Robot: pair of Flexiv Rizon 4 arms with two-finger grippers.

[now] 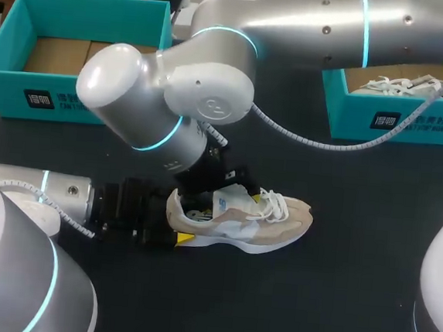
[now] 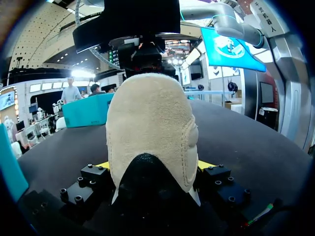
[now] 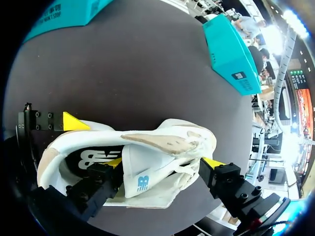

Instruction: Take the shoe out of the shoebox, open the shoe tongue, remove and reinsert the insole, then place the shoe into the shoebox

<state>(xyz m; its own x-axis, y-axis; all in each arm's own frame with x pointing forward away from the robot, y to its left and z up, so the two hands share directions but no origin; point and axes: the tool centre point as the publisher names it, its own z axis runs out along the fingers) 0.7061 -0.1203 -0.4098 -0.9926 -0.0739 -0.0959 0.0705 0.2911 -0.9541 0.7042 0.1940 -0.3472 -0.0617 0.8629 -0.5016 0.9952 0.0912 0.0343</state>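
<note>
**Heel held, tongue next**

The shoe lies on the table, long axis across, toe pointing right. Left gripper is clamped on its heel; right gripper sits over the tongue, it seems, but whether it grips I cannot tell

Shoe lies on its sole mid table, toe to the right, heel to the left. Left jaws come in from the left and pinch the heel from both sides. Right arm reaches across from back right, and the right jaws sit over the shoe's opening, at the tongue. Left box back left. Right box back right, second shoe in it.
</note>
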